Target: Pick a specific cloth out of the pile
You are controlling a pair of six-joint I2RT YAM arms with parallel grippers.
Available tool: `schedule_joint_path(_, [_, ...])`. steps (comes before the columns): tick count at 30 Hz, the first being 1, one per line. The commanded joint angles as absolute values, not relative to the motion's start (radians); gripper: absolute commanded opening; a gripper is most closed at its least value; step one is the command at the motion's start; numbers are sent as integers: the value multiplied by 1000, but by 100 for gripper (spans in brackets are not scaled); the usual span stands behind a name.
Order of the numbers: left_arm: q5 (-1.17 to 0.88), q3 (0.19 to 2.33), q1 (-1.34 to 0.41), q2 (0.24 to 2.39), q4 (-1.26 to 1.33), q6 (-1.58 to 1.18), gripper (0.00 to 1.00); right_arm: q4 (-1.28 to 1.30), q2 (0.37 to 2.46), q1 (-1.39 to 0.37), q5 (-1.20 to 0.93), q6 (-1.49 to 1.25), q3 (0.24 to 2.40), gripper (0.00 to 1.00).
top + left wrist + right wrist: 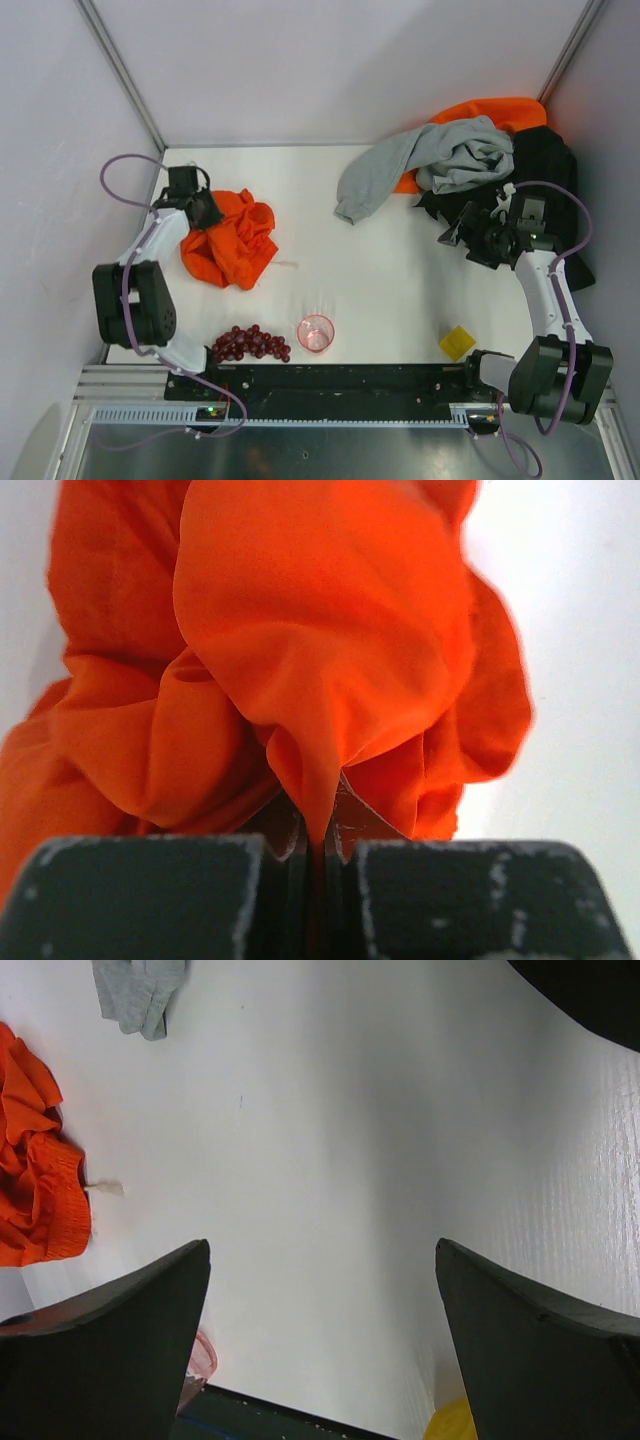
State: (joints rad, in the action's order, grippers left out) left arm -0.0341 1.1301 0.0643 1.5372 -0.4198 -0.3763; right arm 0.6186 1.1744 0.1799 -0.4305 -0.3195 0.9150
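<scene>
**Red-orange cloth pinched, well apart from the pile**

Your left wrist view shows what the overhead cannot: the left gripper (320, 846) pressed together on a fold of the cloth (320, 640). Along the near edge of the white table (380, 275) sit grapes (250, 344), a pink cup (316, 333) and a yellow block (457, 342). The cloth lies at the left. The right gripper (322, 1252) is spread wide beside the pile (470, 150), which fills the far right corner.
</scene>
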Motion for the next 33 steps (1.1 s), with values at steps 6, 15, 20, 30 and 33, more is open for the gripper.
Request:
schedule_joint_path(6, [-63, 1071, 70, 1726, -371, -508, 1, 603, 1126, 176, -425, -307, 898, 99])
schedule_joint_path(15, [-101, 1058, 71, 1601, -372, -508, 40, 614, 1103, 184, -430, -307, 897, 99])
schedule_joint_path(20, [-150, 1053, 70, 1475, -371, -491, 65, 618, 1092, 178, -433, -314, 897, 99])
schedule_joint_path(30, [-194, 1046, 70, 1244, -420, -434, 99, 639, 1057, 163, -437, -324, 897, 99])
schedule_joint_path(33, [-210, 1039, 71, 1208, -435, -399, 100, 643, 1050, 153, -431, -327, 897, 99])
